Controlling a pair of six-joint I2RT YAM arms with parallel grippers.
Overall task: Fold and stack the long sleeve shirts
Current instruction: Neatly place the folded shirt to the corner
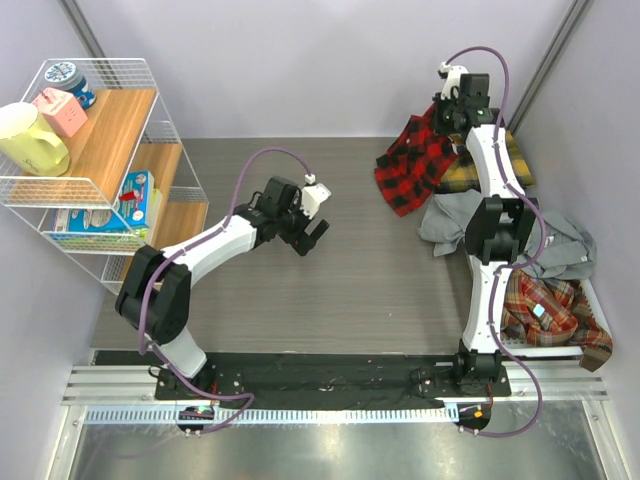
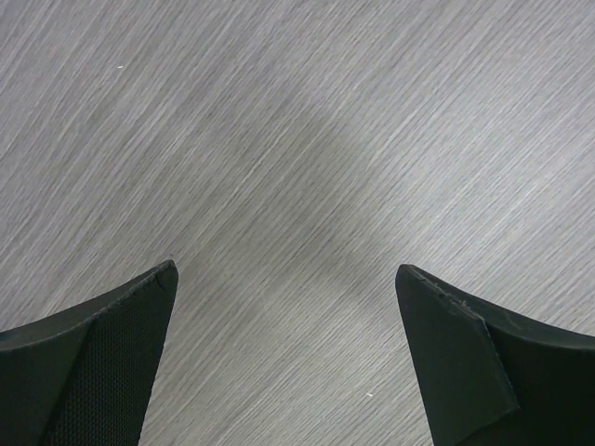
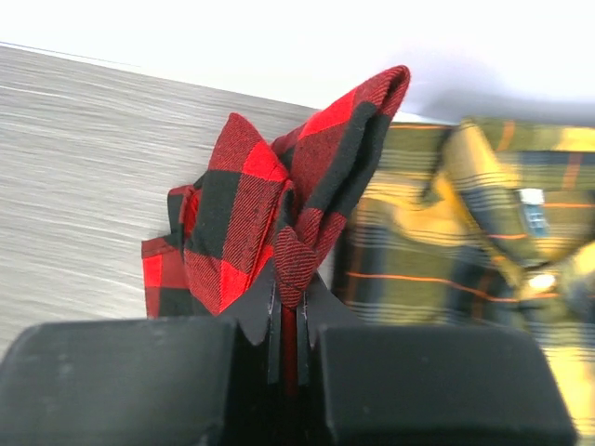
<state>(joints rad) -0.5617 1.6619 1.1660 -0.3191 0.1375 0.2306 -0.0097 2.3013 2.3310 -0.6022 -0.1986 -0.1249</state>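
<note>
Left tool (image 1: 311,240) hangs wide open over the bare desk (image 1: 360,300) near centre. At 1 o'clock, right tool (image 1: 438,115) is pinched tight on a raised fold of the red shirt (image 1: 415,160). The yellow shirt (image 1: 520,160) lies touching it, toward 2 o'clock.

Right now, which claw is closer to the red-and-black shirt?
The right claw: it is pinching a fold of the red-and-black shirt. The left claw hangs open over the table, well clear of it.

Bare desk (image 1: 350,300) lies under the left pincer (image 1: 311,241); the wire shelf (image 1: 100,170) bounds the left, piled shirts (image 1: 452,215) the right.
</note>
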